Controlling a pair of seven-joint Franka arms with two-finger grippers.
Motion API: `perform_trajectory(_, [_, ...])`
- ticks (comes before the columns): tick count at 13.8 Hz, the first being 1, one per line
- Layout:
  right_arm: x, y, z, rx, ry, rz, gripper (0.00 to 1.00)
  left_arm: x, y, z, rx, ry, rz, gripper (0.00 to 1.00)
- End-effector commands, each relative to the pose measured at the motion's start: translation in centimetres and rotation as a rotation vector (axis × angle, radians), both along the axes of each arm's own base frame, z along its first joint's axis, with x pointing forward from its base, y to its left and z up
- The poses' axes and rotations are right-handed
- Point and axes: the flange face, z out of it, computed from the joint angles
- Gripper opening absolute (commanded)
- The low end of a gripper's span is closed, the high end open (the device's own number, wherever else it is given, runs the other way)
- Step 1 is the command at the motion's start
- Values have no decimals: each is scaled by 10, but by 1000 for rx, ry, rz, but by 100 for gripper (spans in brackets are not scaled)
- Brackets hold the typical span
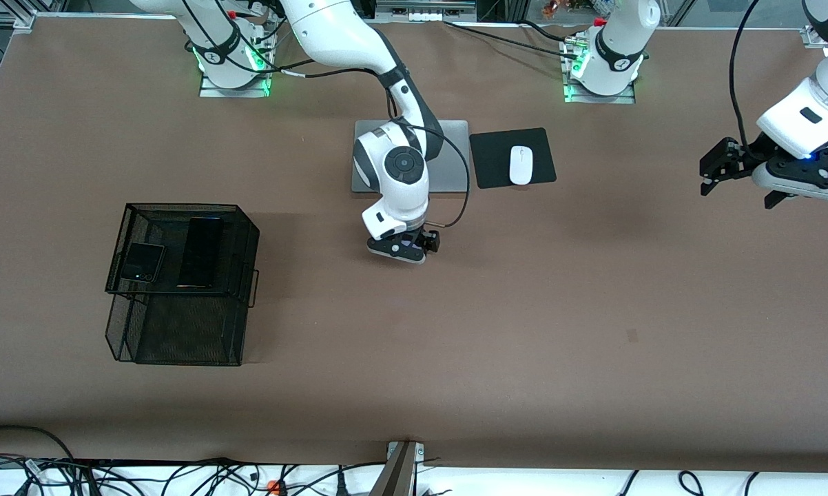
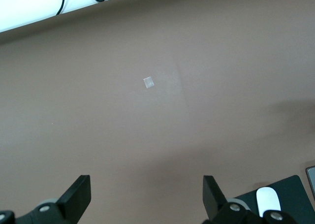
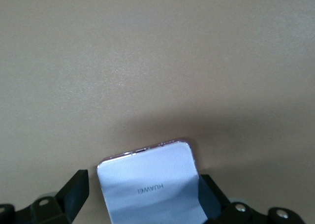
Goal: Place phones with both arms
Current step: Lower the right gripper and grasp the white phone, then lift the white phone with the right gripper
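White mouse (image 1: 521, 165) on black pad (image 1: 491, 159)

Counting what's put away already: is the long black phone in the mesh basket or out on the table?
In. The long black phone lies in the basket's upper tray, beside the small black phone.

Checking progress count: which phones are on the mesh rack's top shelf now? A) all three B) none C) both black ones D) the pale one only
C: the small black phone and the long black phone lie on the rack; the pale phone sits between the right gripper's fingers over bare table.
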Motion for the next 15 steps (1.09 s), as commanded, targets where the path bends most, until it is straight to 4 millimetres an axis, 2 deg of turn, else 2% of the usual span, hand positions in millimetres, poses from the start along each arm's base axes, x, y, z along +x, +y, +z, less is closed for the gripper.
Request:
perform_trajectory(1, [2, 1, -5, -21, -6, 28, 100, 3, -1, 5, 16, 5, -11, 100])
perform_trajectory(4, [2, 0, -4, -29, 2, 68, 100, 2, -4, 6, 17, 10, -14, 100])
perform_trajectory(8, [4, -4, 13, -41, 36, 88, 100, -1, -9, 4, 20, 31, -19, 100])
perform_trajectory(13, [3, -2, 3, -32, 14, 65, 100, -2, -9, 4, 21, 40, -18, 100])
perform_trajectory(15, [3, -2, 1, -33, 13, 65, 100, -4, -18, 5, 23, 45, -35, 100])
